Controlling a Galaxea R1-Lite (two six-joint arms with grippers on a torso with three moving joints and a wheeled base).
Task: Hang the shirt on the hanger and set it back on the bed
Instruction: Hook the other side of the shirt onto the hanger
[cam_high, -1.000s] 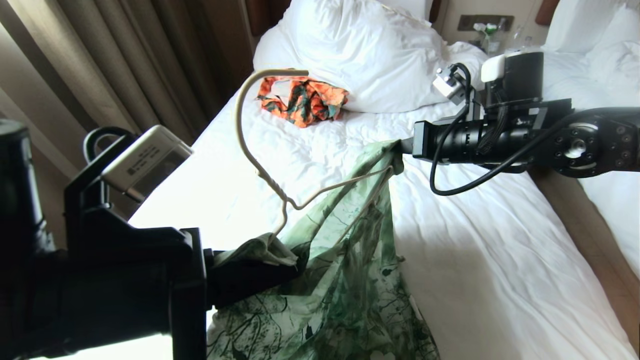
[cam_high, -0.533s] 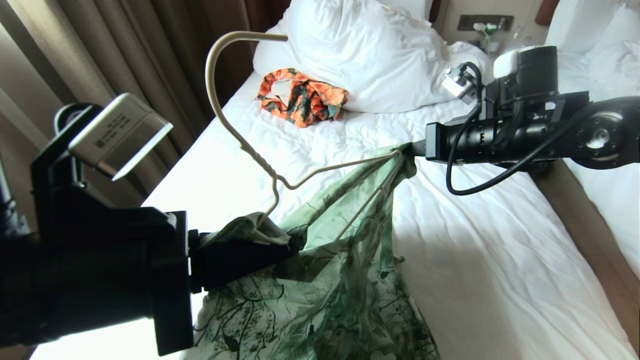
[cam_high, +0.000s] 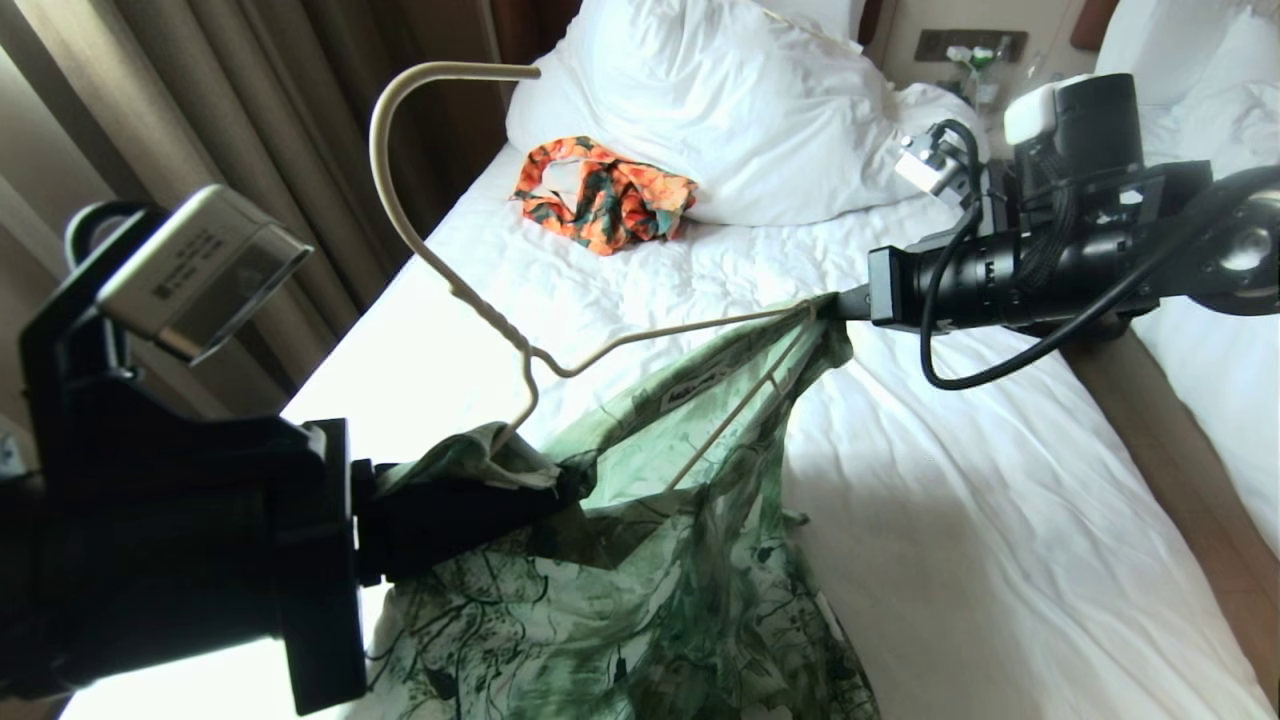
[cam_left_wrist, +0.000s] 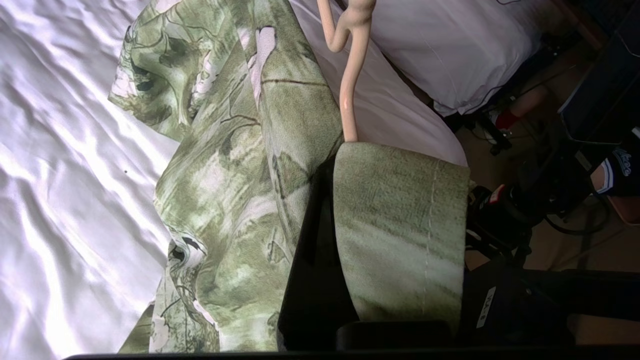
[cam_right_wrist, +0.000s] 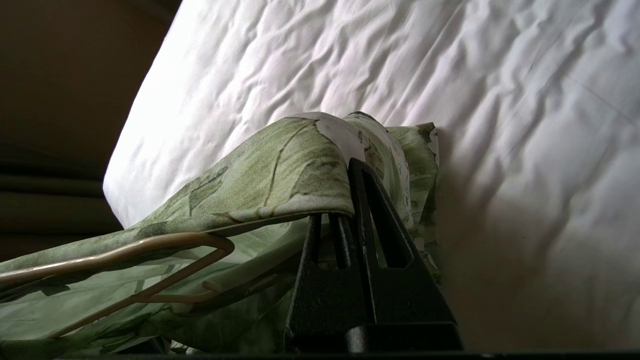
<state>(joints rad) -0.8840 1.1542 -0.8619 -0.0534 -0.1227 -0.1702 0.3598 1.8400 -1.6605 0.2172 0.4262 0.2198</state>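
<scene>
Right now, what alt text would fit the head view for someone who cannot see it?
Two robot arms hold a green shirt stretched on a cream hanger above a white bed: left pincer shut on one shoulder, right pincer on the other. An orange garment lies near the pillow.

Twin-bed (cam_high: 1000, 560) hotel bedroom, curtains (cam_high: 230, 130)

left arm low at near left, reaching right, left tool (cam_high: 560, 480) clamped tight on cloth | right arm level from right, right tool (cam_high: 835, 305) pinched closed on cloth
</scene>
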